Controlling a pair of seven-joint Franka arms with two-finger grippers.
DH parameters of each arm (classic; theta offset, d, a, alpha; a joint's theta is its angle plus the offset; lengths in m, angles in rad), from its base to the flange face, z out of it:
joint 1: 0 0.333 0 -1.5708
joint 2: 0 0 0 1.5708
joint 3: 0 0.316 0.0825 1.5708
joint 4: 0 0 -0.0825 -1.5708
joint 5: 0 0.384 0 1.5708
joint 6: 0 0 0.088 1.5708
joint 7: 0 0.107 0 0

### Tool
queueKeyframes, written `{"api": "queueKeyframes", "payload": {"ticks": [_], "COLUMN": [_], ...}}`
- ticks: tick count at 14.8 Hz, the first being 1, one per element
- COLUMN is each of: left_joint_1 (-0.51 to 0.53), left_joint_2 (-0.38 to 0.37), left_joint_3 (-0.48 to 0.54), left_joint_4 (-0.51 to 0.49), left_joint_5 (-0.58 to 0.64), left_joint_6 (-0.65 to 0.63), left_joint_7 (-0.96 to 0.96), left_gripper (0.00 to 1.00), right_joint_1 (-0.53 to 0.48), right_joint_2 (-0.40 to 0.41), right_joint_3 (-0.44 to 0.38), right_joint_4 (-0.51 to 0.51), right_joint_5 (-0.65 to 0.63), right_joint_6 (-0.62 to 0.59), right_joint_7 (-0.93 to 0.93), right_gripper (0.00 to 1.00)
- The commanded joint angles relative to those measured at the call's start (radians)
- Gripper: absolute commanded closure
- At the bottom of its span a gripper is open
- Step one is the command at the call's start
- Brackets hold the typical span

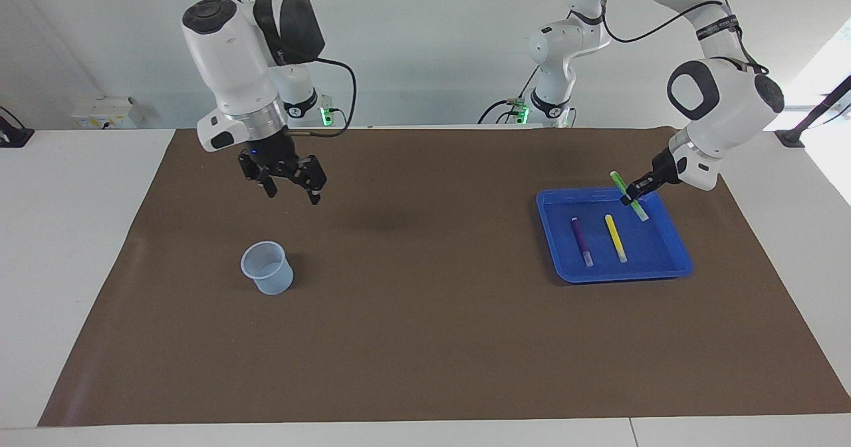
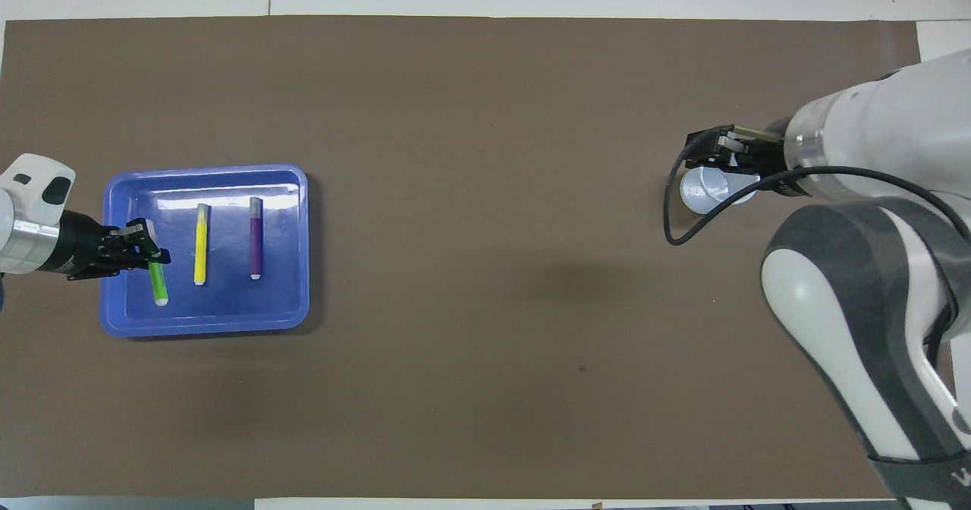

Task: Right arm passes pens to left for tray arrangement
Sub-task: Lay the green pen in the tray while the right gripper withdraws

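Note:
The blue tray (image 1: 665, 271) lies toward the left arm's end of the table. The purple pen (image 1: 582, 241) and the yellow pen (image 1: 615, 237) lie side by side in it. My left gripper (image 1: 630, 197) is shut on the green pen (image 1: 618, 182) and holds it tilted over the part of the tray beside the yellow pen, white cap down. In the overhead view, the left gripper (image 2: 142, 252) grips the green pen (image 2: 158, 286) in the tray (image 2: 284, 297). My right gripper (image 1: 292, 194) is open and empty, raised over the mat by the cup.
A small translucent pale-blue cup (image 1: 267, 269) stands upright toward the right arm's end; in the overhead view the right gripper (image 2: 709, 149) overlaps the cup's (image 2: 709, 191) rim. A brown mat (image 1: 425, 314) covers the table. The bases of my two white arms stand at the robots' edge.

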Motion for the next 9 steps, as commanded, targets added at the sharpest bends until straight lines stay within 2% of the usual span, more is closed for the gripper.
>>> {"api": "queueKeyframes", "payload": {"ticks": [1,3,6,9], "left_joint_1": [0.021,0.021,0.021,0.024], "left_joint_2": [0.069,0.105,0.154,0.189], "left_joint_3": [-0.009,-0.009,-0.011,-0.009], "left_joint_4": [0.031,0.031,0.033,0.033], "left_joint_5": [0.092,0.172,0.228,0.243], "left_joint_6": [0.048,0.088,0.144,0.190], "left_joint_7": [0.132,0.143,0.155,0.169], "left_gripper": [1.00,1.00,1.00,1.00], "right_joint_1": [-0.001,-0.001,-0.003,-0.003], "right_joint_2": [-0.027,-0.024,-0.011,-0.011], "right_joint_3": [-0.082,-0.117,-0.146,-0.151], "right_joint_4": [-0.008,0.044,0.162,0.215], "right_joint_5": [-0.036,-0.041,-0.082,-0.094], "right_joint_6": [-0.018,-0.070,-0.196,-0.259], "right_joint_7": [-0.174,-0.225,-0.234,-0.234], "right_gripper": [0.00,0.00,0.00,0.00]}}
